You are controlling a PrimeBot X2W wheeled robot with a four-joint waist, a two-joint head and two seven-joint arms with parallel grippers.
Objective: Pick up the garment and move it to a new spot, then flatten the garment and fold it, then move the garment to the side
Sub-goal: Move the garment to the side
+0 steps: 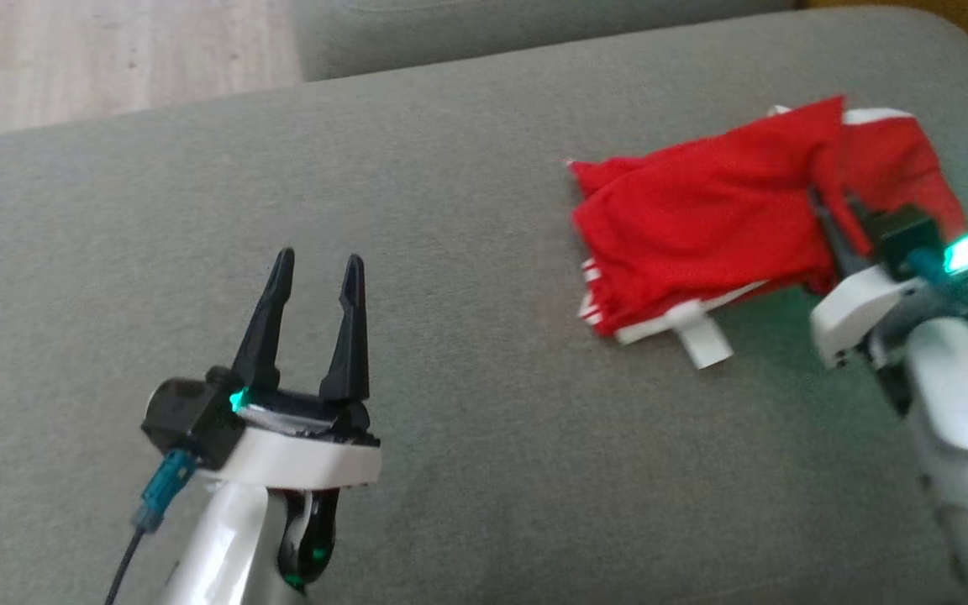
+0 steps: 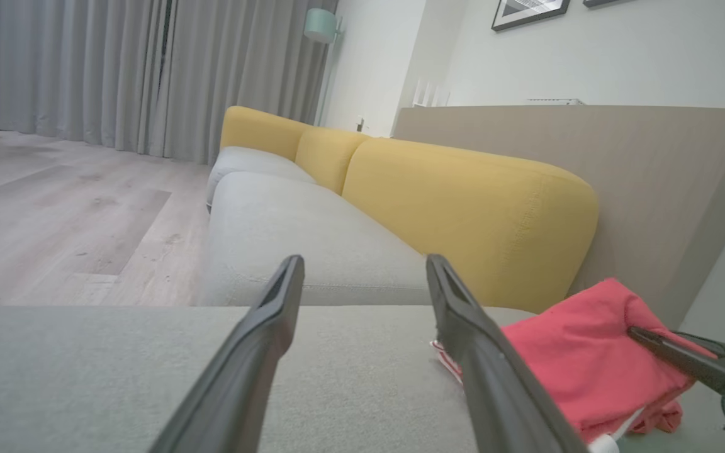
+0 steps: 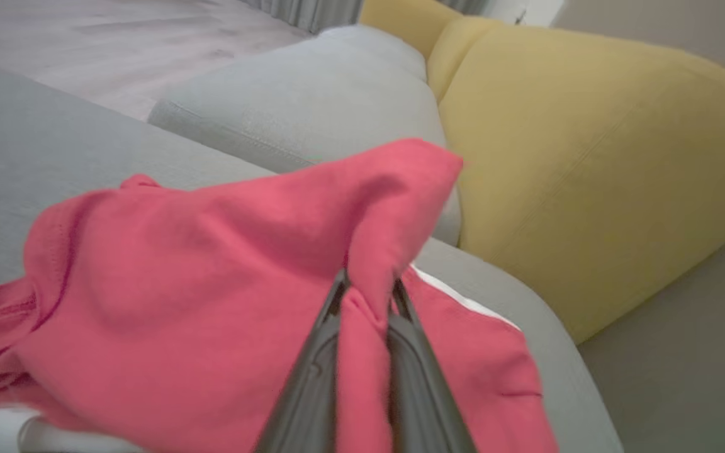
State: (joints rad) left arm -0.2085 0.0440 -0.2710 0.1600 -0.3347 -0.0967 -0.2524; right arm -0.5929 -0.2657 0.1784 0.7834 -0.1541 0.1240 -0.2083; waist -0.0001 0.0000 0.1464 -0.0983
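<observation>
Red garment (image 1: 702, 218) — inside right gripper (image 3: 369, 286)

Soft, even light with faint shadows; head view slightly blurred at right

Left wrist view. The left gripper (image 2: 364, 259), two long dark fingers, is standing wide apart over the flat grey fabric seat cushion (image 2: 85, 377) and pointing toward the mustard-yellow padded backrest (image 2: 463, 214). A crumpled red cloth garment (image 2: 576, 358) is lying on the cushion below the backrest's right end, with white trim showing at its lower edge. The right gripper (image 2: 639, 333), low to the right of the backrest, is pinching a raised fold of the garment between its dark tips. Left of the backrest, pale wood flooring (image 2: 54, 207) is running to long grey pleated curtains (image 2: 117, 69).
</observation>
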